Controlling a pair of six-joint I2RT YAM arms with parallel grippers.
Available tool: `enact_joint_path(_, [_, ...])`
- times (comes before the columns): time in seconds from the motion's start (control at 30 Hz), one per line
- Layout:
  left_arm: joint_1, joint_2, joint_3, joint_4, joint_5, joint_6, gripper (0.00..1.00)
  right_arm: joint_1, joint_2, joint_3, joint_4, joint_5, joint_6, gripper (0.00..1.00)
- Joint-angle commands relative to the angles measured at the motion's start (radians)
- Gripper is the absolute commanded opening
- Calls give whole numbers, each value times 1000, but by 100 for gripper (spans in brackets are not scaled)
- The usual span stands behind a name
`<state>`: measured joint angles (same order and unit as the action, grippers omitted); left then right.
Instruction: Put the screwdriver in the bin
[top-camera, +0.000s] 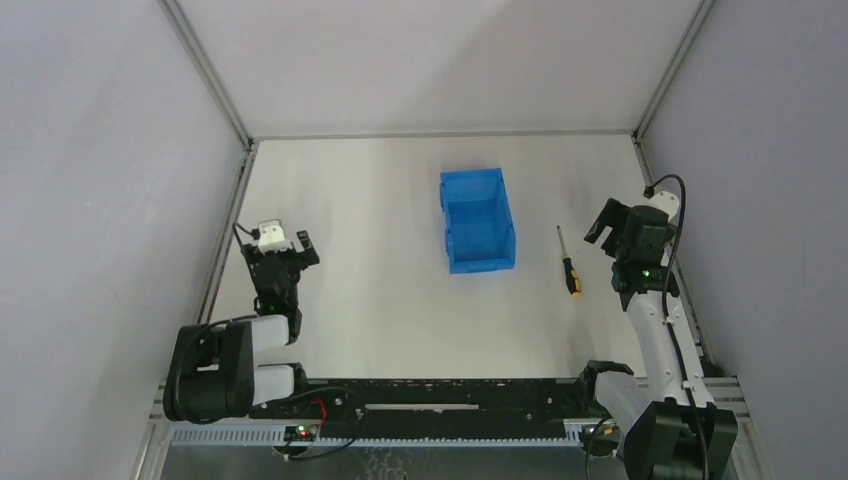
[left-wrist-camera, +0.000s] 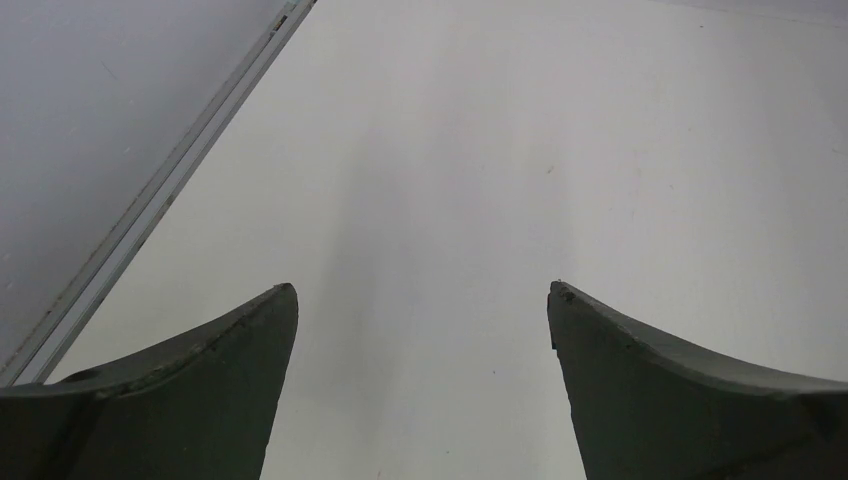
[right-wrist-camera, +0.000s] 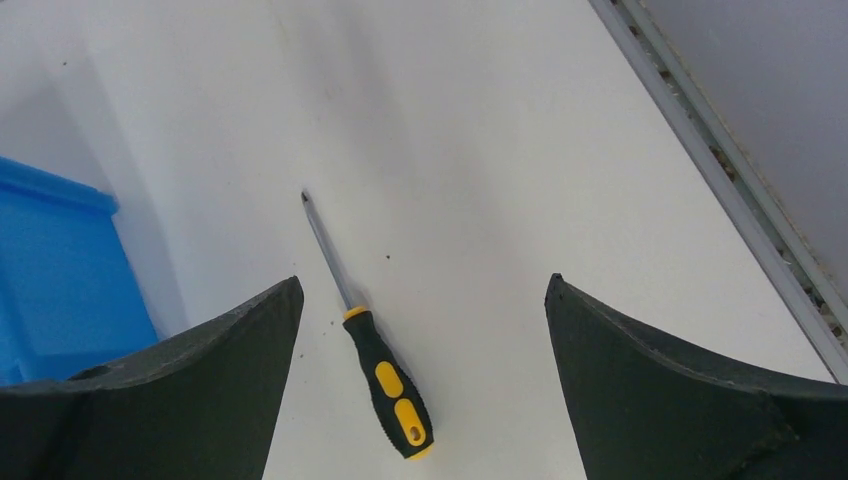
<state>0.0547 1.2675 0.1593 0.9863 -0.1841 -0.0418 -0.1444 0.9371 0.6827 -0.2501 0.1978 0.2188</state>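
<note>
approach step: right gripper (right-wrist-camera: 423, 290) hovers near the screwdriver (right-wrist-camera: 385, 380), jaws wide apart, empty; next, lower and clamp the handle. left gripper (left-wrist-camera: 423, 290) jaws also apart.

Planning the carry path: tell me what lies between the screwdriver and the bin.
Only bare table lies between the screwdriver and the bin; the top external view shows it.

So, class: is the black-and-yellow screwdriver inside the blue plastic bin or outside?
Outside: the black-and-yellow screwdriver lies on the table, apart from the blue plastic bin.
</note>
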Motion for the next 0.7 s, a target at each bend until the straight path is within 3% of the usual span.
enact_joint_path(0.0, [-3,-9,35,66,-9,19,100,-4,-10,17,22,-65,0,100])
enact_joint_path(0.2, [-4,-8,35,66,-10,19,100,28,85,132,-134,-242,-75,100])
enact_joint_path(0.47, [-4,-9,35,66,-10,19,100,122,466,273,-265,-158,-150,100])
enact_joint_path(0.67, [-4,-8,35,66,-9,19,100,134,639,298,-258,-116,-164,95])
